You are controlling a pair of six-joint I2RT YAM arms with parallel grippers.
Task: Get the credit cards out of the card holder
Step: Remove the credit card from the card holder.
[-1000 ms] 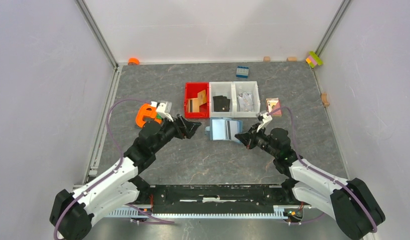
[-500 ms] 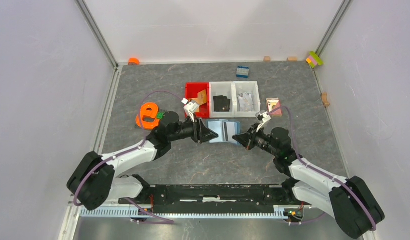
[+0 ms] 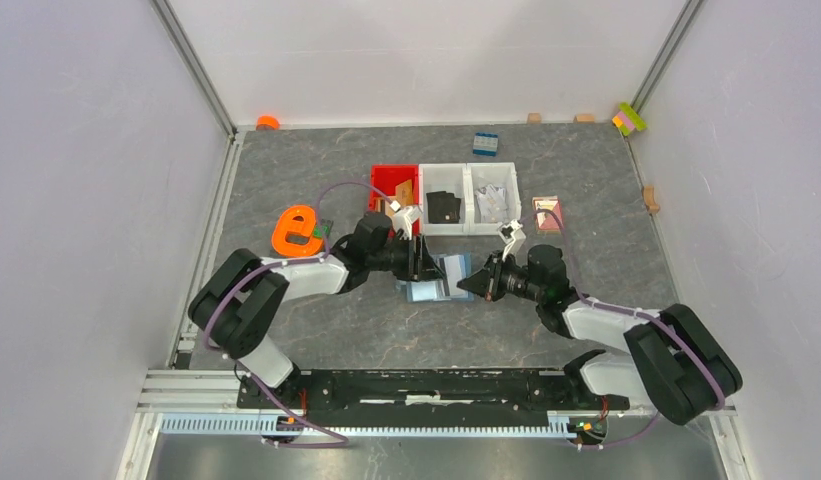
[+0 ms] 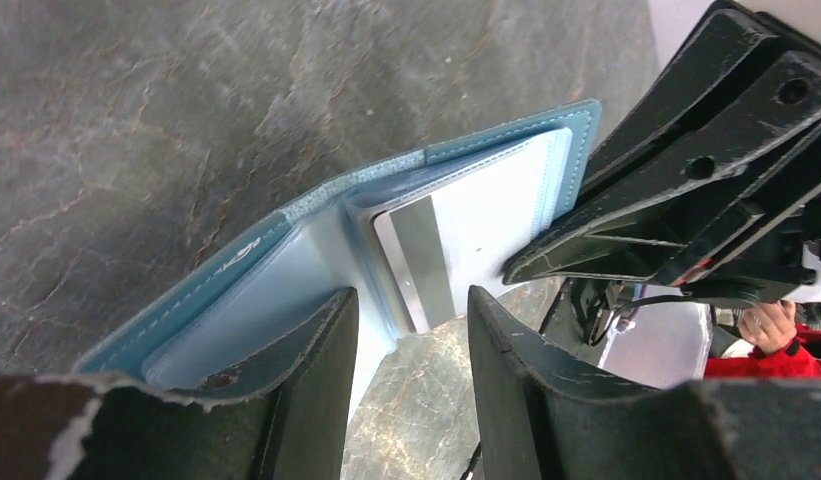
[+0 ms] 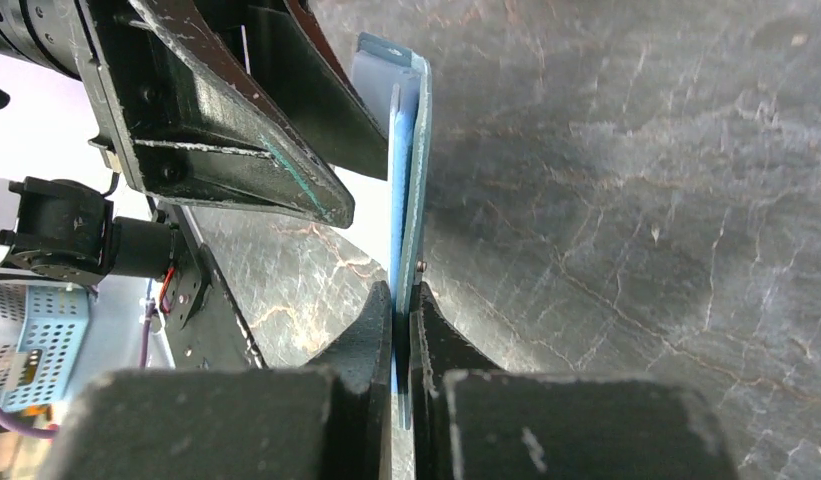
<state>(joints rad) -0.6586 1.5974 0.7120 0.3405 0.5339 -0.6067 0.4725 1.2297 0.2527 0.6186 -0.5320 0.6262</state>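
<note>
Held open in the air nr red bin (image 3: 376,195) (w/ tan card (image 3: 396,203) inside), card holder (image 4: 286,270) held grey striped card (image 4: 466,230) in pocket; right gripper (image 5: 401,300) clamped holder's edge, left gripper (image 4: 411,310) fingers apart over it.

The left arm (image 3: 304,276) and right arm (image 3: 598,316) stretch low toward the centre, wrists facing. The left gripper (image 4: 411,312) is spread apart; the right gripper (image 5: 401,305) pinches the card holder (image 5: 414,150).

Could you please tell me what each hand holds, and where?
The right hand pinches the card holder by one flap's outer edge; the left hand is open, holding nothing.
</note>
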